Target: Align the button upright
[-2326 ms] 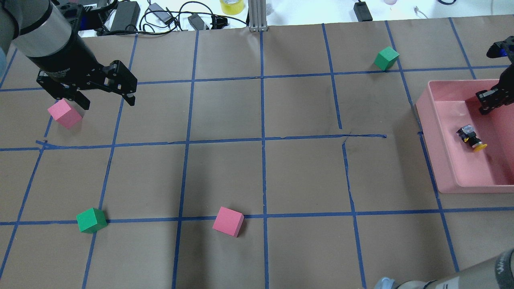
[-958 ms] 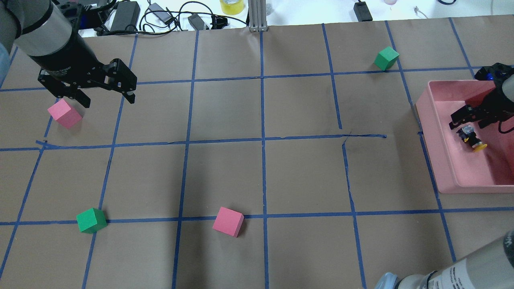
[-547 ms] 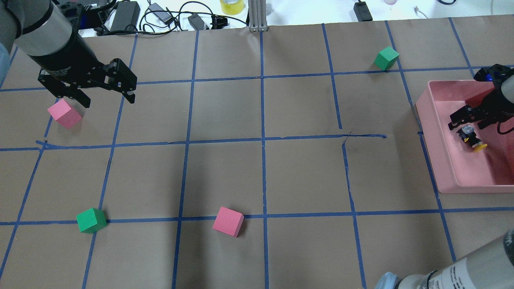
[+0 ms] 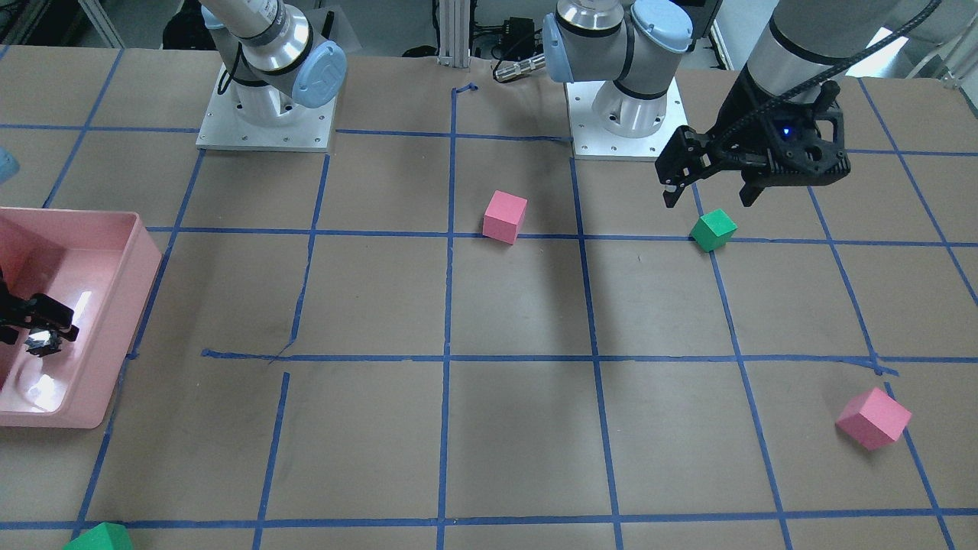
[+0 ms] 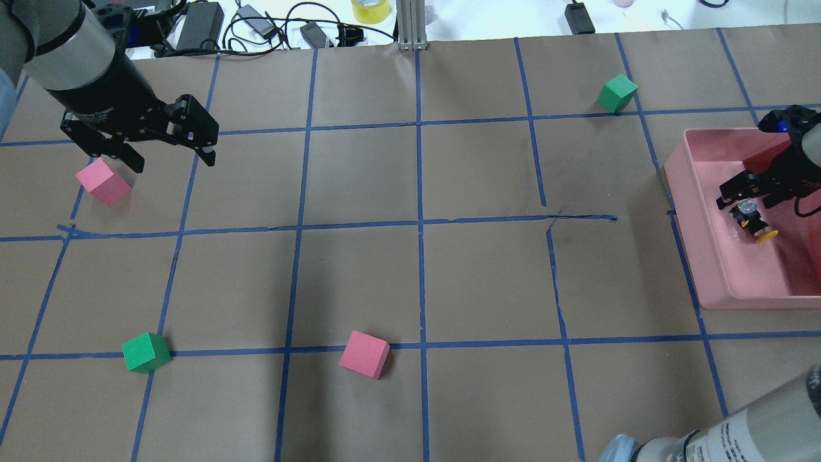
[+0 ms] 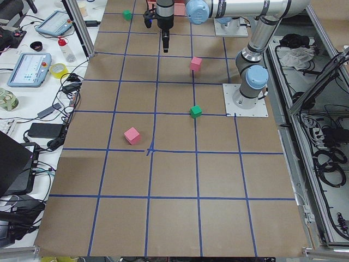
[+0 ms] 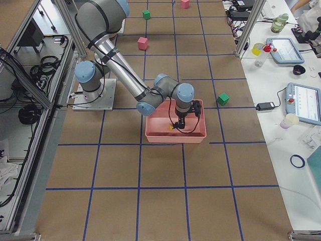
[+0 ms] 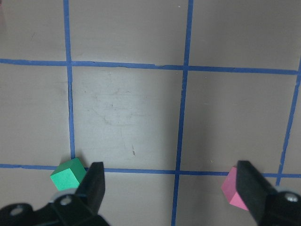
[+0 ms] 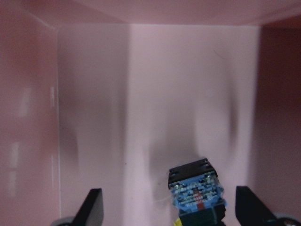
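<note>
The button (image 5: 754, 222) lies on its side on the floor of a pink bin (image 5: 681, 192). Its yellow cap points to the near right and its black and blue block base faces my right gripper (image 5: 749, 194). That gripper is open and low in the bin, with its fingers on either side of the base end. In the right wrist view the base (image 9: 195, 188) sits between the open fingers (image 9: 92, 207), nearer the right one. I cannot tell if they touch. My left gripper (image 5: 172, 160) is open and empty, held high over the table's far left.
A pink cube (image 5: 102, 181) lies below the left gripper. A green cube (image 5: 146, 351) and a second pink cube (image 5: 364, 354) sit near the front. Another green cube (image 5: 617, 93) is at the back right. The bin walls closely surround the right gripper.
The right gripper has come down from the bin's far side to the button's base end and has held there for the last second. The button and left arm have not moved.
</note>
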You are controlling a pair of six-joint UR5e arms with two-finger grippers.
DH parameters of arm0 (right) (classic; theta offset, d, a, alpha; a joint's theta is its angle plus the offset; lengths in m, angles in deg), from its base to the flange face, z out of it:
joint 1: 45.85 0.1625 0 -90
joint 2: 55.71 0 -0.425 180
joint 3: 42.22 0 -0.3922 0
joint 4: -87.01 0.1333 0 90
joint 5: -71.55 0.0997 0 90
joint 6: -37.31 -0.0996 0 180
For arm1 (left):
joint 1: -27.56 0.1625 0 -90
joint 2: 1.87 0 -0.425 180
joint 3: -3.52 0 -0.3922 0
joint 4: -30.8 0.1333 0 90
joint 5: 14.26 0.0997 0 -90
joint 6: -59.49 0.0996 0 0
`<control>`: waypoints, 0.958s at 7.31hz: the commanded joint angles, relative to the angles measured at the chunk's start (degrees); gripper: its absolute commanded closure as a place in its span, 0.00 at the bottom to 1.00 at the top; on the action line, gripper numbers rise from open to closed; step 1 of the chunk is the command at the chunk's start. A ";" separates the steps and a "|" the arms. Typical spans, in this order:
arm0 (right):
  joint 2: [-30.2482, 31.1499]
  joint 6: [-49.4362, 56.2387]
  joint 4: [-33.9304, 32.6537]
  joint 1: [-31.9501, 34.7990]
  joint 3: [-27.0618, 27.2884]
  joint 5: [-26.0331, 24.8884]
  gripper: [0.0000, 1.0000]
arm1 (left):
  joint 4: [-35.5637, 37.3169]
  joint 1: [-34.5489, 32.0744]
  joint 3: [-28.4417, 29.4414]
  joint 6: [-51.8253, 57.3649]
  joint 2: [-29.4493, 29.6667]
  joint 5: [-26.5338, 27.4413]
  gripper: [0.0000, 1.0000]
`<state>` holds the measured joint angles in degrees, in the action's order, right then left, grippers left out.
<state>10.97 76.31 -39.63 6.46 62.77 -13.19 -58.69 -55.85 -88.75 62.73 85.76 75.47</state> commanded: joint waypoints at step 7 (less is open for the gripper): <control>-0.93 -0.06 0.16 -0.01 0.57 -0.78 0.00 | 0.11 0.00 -0.81 -0.07 -0.27 0.01 0.00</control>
<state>10.07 76.20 -39.53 6.40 63.34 -13.92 -58.65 -55.84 -89.51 62.78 85.50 75.55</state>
